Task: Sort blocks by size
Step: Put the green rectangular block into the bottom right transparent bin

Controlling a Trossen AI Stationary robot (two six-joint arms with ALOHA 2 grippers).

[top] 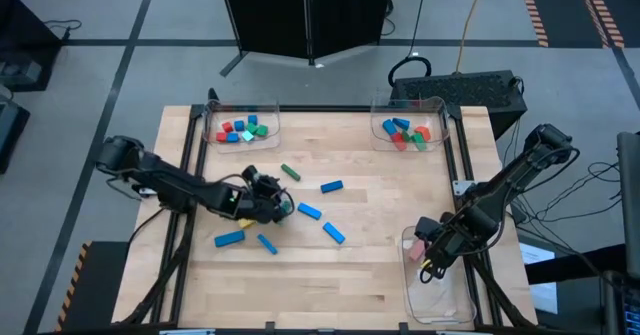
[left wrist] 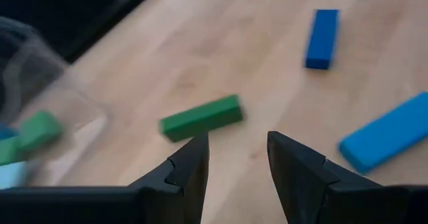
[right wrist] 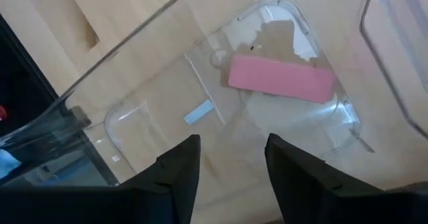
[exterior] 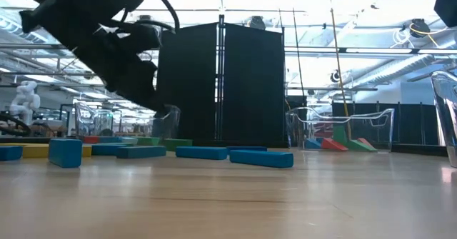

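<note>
Right gripper (right wrist: 227, 158) open, empty, above pink block (right wrist: 281, 78) in tray (right wrist: 120, 127); left gripper (left wrist: 237, 158) open, empty.

the wooden surface (top: 370, 275) carries three clear trays. the far-left tray (top: 241, 125) holds small red, green, blue and teal blocks; the far-right tray (top: 409, 128) holds blue, red and green ones. a green bar (top: 291, 172) and five blue bars (top: 331, 186) lie loose mid-surface. the left pincer (top: 281, 204) hovers among them, near the green bar. the right pincer (top: 428, 251) hangs over the near-right tray (top: 440, 305).
</note>
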